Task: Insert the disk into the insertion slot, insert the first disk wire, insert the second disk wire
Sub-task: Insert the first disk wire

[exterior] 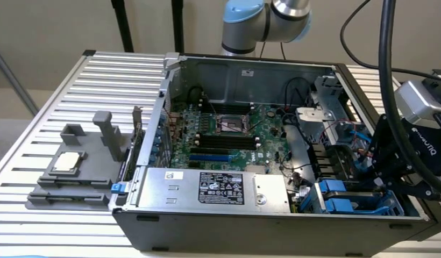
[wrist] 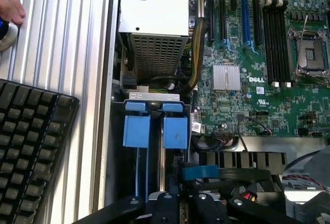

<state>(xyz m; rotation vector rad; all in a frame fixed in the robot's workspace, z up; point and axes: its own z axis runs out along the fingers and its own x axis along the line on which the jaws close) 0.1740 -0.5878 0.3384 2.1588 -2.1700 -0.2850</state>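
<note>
**Ribbed aluminium table [exterior: 98, 70], black gripper [exterior: 396, 183] over an open computer**

On the table a black computer case [exterior: 278, 236] lies open on its side. In the exterior view a green motherboard [exterior: 235, 134] fills the middle of the case. A silver metal box with a black label [exterior: 177, 188] lies along the case wall at 6 o'clock. The grey metal drive cage with bright blue plastic rails [exterior: 349, 199] sits in the corner at about 4 o'clock.

The gripper hangs just above that cage. It is closed, but I cannot tell whether it is gripping anything. The disk cannot be told apart from the cage's blue parts, so its place is uncertain.

At 9 o'clock on the table stands a dark grey plastic fixture [exterior: 77, 172] with a small square silver chip [exterior: 68, 161] resting on it. The silver and light-blue robot arm [exterior: 267, 21] rises behind the case at 12 o'clock.

In the wrist view, two blue tabs [wrist: 136, 131] of the cage stand side by side next to the silver box's perforated end. A black keyboard [wrist: 31, 147] lies on the table beside the case. A person's hand [wrist: 10, 5] is on the table beyond the keyboard.
</note>
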